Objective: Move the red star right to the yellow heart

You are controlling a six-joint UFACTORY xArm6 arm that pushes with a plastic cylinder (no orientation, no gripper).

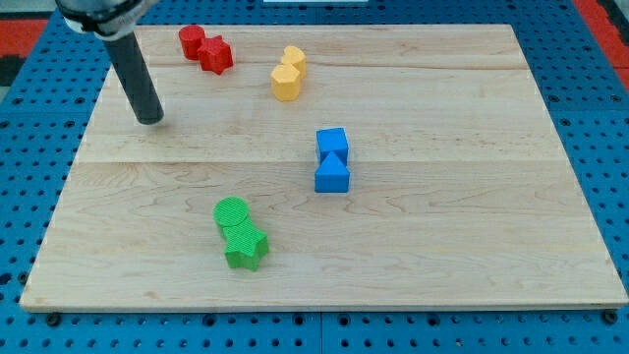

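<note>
The red star (217,55) lies near the view's top left of the wooden board, touching a second red block (192,40) on its upper left. Two yellow blocks sit touching to the star's right. The upper one (293,60) looks like the yellow heart and the lower one (285,84) like a hexagon. A gap of bare board separates the star from them. My tip (150,120) rests on the board to the lower left of the red blocks, touching no block.
A blue cube (332,144) and a blue triangle (332,178) sit together at the board's middle. A green circle (232,212) and a green star (246,249) sit together lower down. The board's edge (59,187) meets a blue pegboard.
</note>
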